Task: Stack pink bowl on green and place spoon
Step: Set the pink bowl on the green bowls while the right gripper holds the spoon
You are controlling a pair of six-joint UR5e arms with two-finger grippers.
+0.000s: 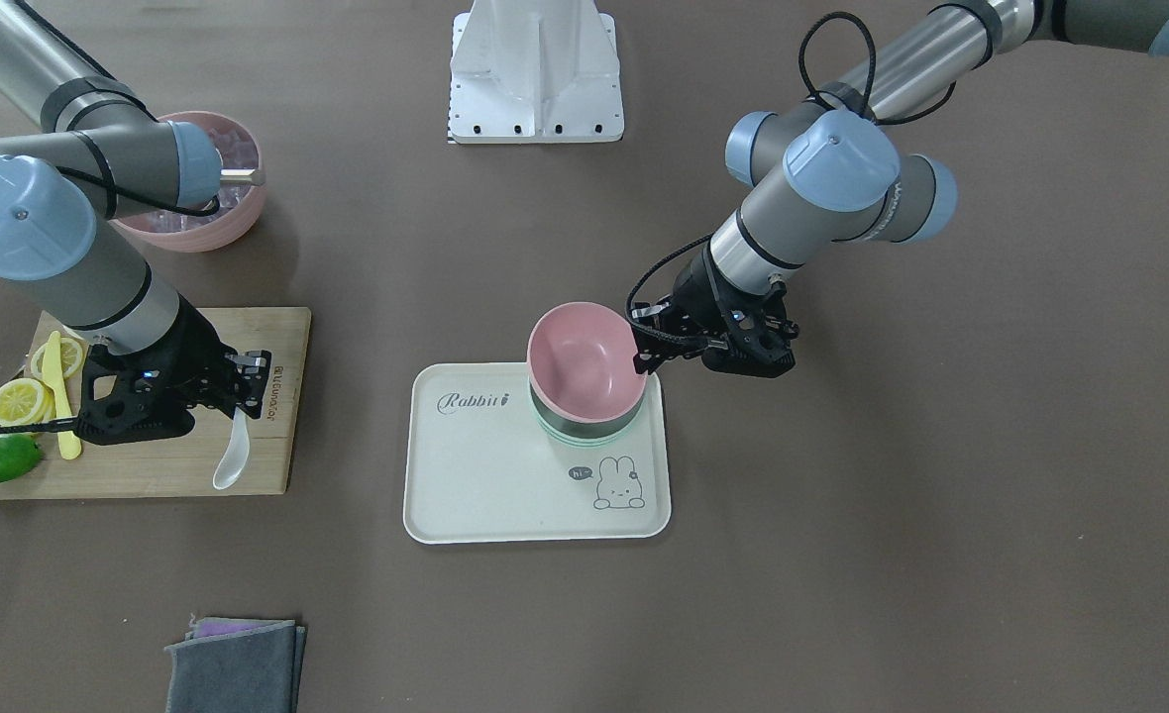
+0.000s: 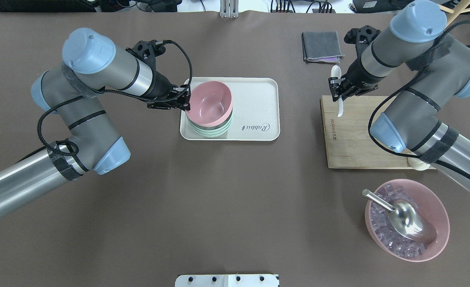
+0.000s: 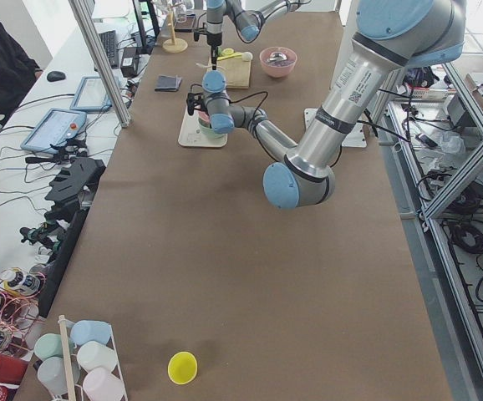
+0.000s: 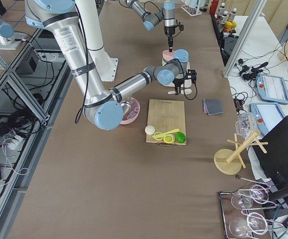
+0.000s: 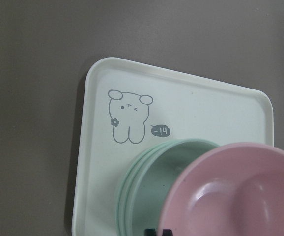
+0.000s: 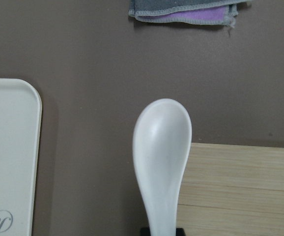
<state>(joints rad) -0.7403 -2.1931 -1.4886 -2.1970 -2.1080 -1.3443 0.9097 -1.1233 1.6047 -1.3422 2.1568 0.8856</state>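
A pink bowl [image 2: 211, 103] sits tilted in a stack of green bowls [image 2: 213, 129] on the white rabbit tray [image 2: 259, 103]. My left gripper [image 2: 186, 99] is shut on the pink bowl's rim on the side away from the board. It shows in the front view [image 1: 647, 349] and the bowl fills the lower right corner of the left wrist view [image 5: 240, 191]. My right gripper [image 2: 339, 91] is shut on the handle of a white spoon [image 2: 336, 79]. It holds the spoon over the far edge of the wooden board [image 2: 354, 139], with the spoon's bowl end past that edge [image 6: 161, 147].
A larger pink bowl of ice cubes with a metal scoop [image 2: 406, 219] stands near the robot's right. Lemon slices [image 1: 25, 396], a lime [image 1: 0, 458] and a yellow knife [image 1: 61, 406] lie on the board. A folded grey cloth [image 2: 322, 46] lies beyond it.
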